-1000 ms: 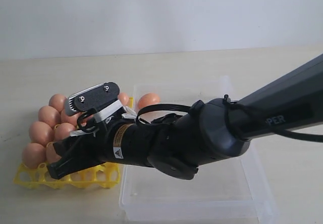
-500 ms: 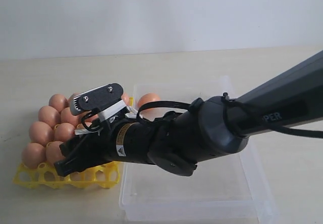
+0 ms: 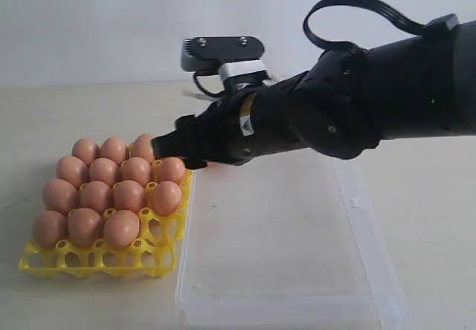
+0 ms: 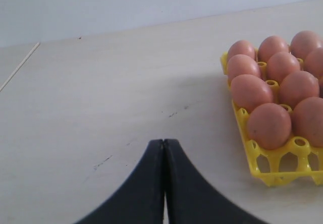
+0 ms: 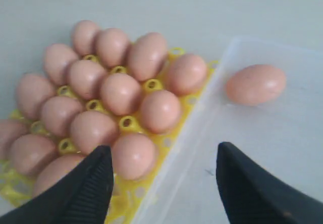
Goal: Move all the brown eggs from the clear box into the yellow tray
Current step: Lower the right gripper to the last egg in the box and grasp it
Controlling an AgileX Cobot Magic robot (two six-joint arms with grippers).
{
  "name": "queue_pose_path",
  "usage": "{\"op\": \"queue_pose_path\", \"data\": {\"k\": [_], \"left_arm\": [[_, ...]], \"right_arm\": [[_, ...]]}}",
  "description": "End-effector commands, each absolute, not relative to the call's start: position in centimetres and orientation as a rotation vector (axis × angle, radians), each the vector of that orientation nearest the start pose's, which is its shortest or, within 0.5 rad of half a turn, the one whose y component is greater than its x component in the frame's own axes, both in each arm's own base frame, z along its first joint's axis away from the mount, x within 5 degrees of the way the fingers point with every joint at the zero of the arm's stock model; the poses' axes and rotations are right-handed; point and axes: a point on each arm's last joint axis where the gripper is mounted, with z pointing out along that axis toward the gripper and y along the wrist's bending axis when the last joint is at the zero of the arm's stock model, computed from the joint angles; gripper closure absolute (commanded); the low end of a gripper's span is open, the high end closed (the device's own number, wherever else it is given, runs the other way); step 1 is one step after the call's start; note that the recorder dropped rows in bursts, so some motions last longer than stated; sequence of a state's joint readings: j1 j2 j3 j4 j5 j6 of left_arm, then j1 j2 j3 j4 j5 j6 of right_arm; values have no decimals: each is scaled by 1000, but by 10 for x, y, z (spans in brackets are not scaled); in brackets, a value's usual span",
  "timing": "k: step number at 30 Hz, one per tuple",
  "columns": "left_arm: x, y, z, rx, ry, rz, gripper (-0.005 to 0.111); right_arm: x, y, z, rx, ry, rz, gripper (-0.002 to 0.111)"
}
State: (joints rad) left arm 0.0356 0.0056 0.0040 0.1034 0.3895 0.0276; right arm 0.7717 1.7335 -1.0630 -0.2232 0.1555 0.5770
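Exterior view: black right gripper [image 3: 181, 149] is hanging higher now, pulled back from the square yellow plastic egg tray [image 3: 97, 261] toward the clear rectangular plastic box [image 3: 282, 248], fingers spread, empty.

On the tabletop [image 3: 74, 107] the tray [image 3: 44, 259] sits just beside the box [image 3: 282, 256], at its 9 o'clock. Eggs [image 3: 97, 196] fill most tray cups; open cups [image 3: 82, 259] line its 6 o'clock edge. One egg [image 5: 255, 84] lies in the box's 11 o'clock corner.

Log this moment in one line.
right gripper: open, empty, over tray-box border | left gripper: shut, empty | box: one egg | tray: mostly filled | next: probably pick that egg
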Motion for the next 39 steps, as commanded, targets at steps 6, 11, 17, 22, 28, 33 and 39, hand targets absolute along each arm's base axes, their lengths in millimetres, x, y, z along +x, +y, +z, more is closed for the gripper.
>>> {"op": "queue_pose_path", "data": {"k": [6,11,17,22,28,33,39], "left_arm": [[52,5,179,55,1863,137,107],[52,5,179,55,1863,137,107],[52,5,179,55,1863,137,107],[52,5,179,55,1863,137,107],[52,5,179,55,1863,137,107],[52,5,179,55,1863,137,107],[52,5,179,55,1863,137,107]], "right_arm": [[335,206,174,91,2342,611,51],[353,214,153,134,2364,610,51],[367,223,148,131,2389,593,51],[376,229,149,132,2403,584,51],[375,240,141,171,2460,596,51],[374,246,135,177,2464,613,51],[374,246,130,181,2466,612,51]]}}
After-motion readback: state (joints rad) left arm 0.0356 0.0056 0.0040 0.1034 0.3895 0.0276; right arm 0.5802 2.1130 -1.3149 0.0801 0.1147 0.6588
